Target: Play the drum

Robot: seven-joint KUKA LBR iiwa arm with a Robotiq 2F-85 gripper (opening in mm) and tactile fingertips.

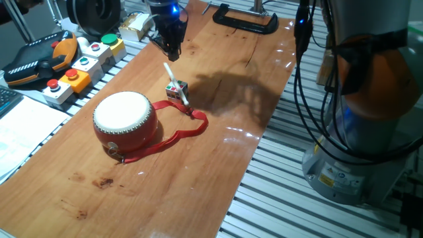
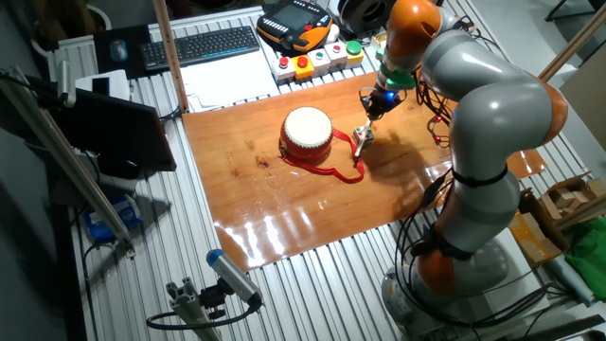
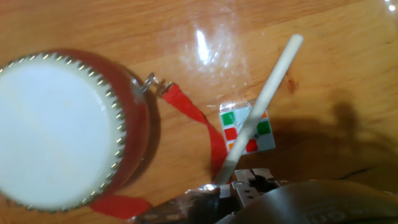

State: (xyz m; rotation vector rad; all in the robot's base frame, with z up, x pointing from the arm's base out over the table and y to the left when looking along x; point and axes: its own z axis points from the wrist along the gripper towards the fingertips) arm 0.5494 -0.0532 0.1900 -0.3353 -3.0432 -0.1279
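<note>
One white stick (image 1: 176, 84) leans on the puzzle cube (image 1: 176, 89); my tool (image 1: 171, 50) hangs above them, grip unclear. Beside the cube, the drum (image 1: 125, 119) sits upright on the counter (image 1: 218, 152).

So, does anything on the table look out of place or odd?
Yes: the white stick is propped at a slant on the small puzzle cube beside the drum, not lying flat. The tool hovers above it, holding nothing.
</note>
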